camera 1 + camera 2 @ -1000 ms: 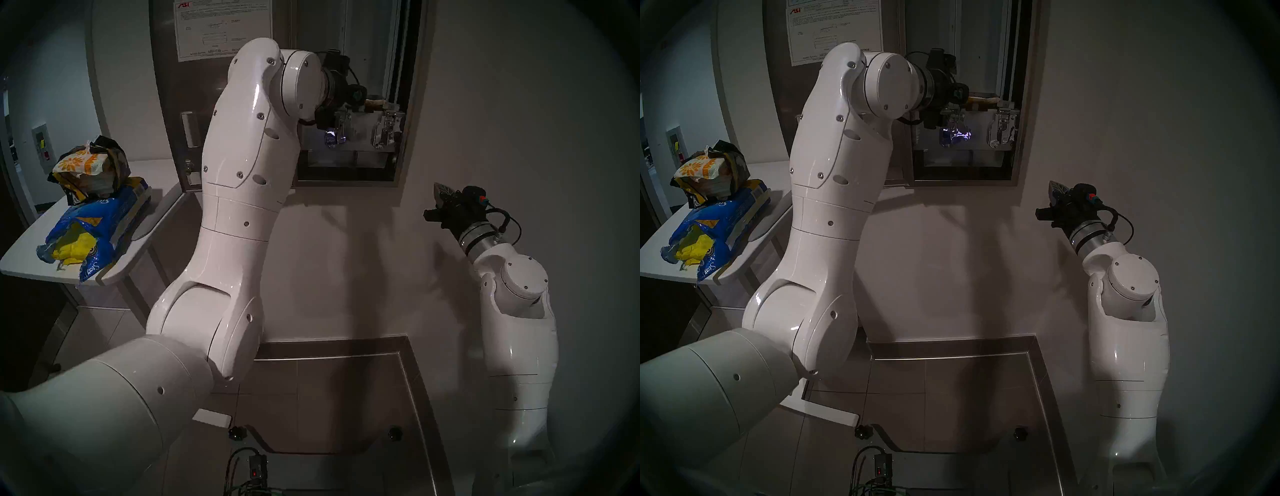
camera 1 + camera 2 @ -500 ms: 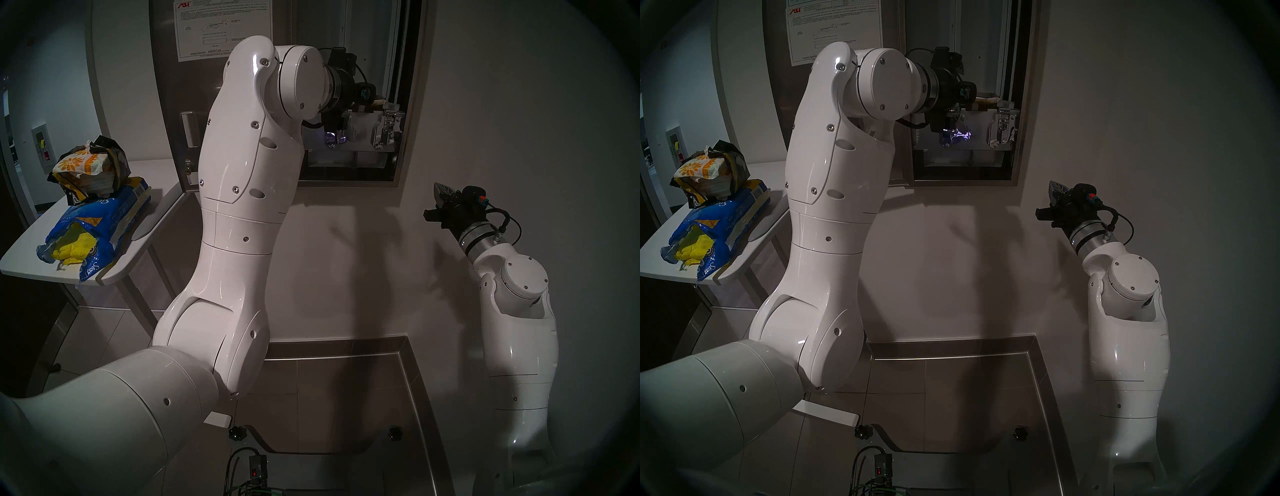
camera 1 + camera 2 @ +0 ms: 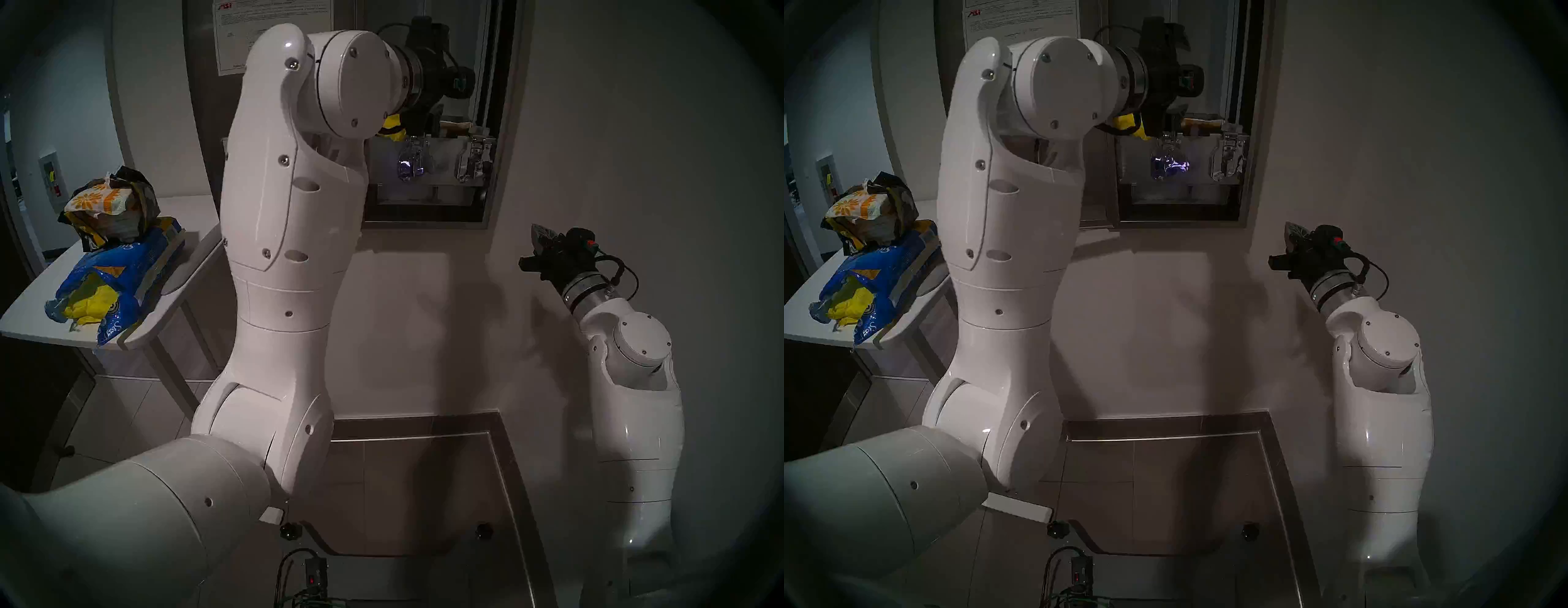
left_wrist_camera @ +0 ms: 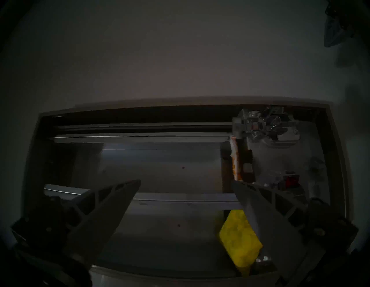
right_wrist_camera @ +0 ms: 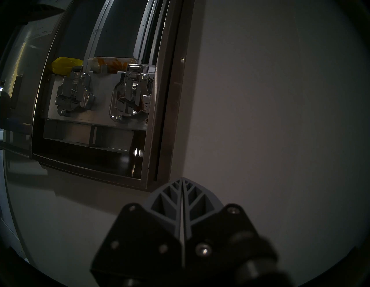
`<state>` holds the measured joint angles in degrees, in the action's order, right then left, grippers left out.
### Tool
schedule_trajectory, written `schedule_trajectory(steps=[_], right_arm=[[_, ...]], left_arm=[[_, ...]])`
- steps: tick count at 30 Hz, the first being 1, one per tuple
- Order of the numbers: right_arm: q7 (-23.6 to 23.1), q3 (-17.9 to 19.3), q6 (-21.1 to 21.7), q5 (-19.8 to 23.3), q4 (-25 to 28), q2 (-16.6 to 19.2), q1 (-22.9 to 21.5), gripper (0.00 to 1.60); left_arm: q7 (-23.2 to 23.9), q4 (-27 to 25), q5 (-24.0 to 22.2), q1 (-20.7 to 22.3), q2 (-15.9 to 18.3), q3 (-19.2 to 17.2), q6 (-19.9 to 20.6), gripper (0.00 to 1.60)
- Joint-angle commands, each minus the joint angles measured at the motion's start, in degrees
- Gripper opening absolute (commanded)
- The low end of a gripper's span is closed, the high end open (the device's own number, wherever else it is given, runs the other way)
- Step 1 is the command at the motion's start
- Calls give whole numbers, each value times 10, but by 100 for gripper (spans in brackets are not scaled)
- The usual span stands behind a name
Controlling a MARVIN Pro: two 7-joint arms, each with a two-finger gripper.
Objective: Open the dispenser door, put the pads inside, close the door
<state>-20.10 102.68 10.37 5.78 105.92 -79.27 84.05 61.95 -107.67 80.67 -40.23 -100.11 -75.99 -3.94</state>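
With my left hand (image 4: 186, 184) spread wide and empty, the yellow pad (image 4: 239, 238) sits crooked in the cabinet (image 5: 160, 100); I judge it may jam the door (image 3: 203, 106). My right hand (image 5: 182, 181) is pressed closed, empty.

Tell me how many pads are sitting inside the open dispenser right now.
2 visible. A yellow pad sits atop the left chute, above the left lever mechanism; a white pad with orange flowers tops the right chute. More may be hidden lower in the chutes.
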Motion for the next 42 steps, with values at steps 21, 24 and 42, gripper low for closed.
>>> schedule_trajectory(steps=[21,24,42], right_arm=[[2,0,-5,2,21,6,-12,25],[2,0,-5,2,21,6,-12,25],[4,-1,-5,4,21,8,-12,25]], left_arm=[[-95,-184,101,-185,91,35,-11,160],[-100,-193,107,-206,98,39,-11,160],[-178,-176,180,-251,180,8,-18,160]])
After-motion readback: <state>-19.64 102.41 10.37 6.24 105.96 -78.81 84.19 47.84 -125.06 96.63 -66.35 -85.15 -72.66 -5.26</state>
